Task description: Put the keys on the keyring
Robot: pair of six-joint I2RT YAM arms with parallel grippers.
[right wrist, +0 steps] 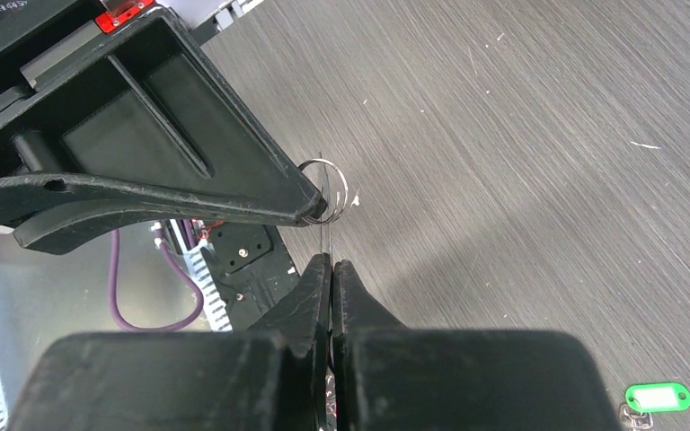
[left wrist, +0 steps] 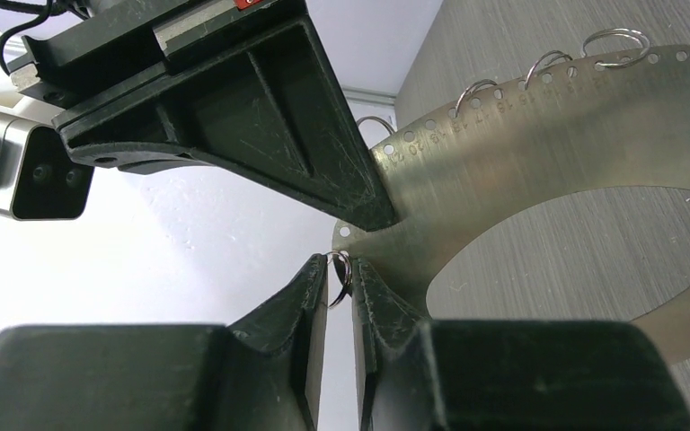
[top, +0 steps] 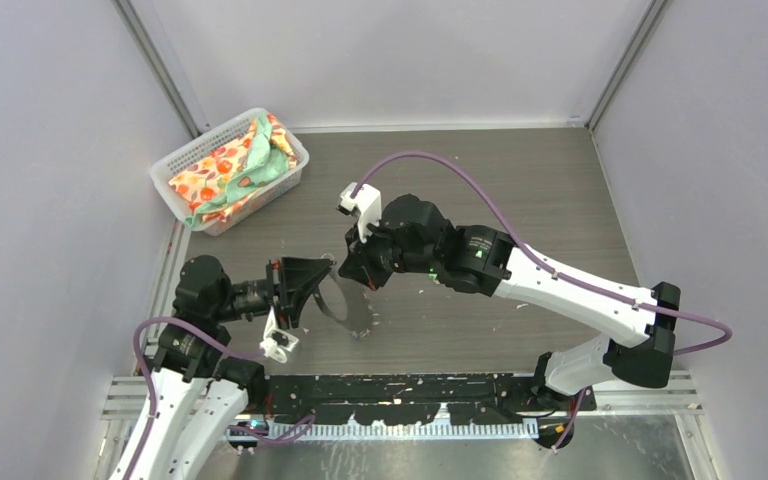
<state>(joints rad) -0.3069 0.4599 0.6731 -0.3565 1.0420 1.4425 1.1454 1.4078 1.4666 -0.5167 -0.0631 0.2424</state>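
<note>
Evidently | right claw [right wrist: 328, 262] clamped keyring [left wrist: 539, 135] at 12 o'clock to steady it | left claw [left wrist: 339, 269] began closing on small ring [right wrist: 325, 189] near 12 o'clock

Setting: robot lab test cell
Around the table [top: 560, 190]: plain white panels [top: 390, 50], aluminium posts [top: 160, 70]
Table's near edge: metal rail [top: 650, 403]

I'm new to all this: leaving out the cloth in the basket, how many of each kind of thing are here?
robot hands: 2 (left hand, right hand)
keyring, a flat metal loop with small rings: 1
green key tag: 1
white basket: 1
Total: 5
</note>
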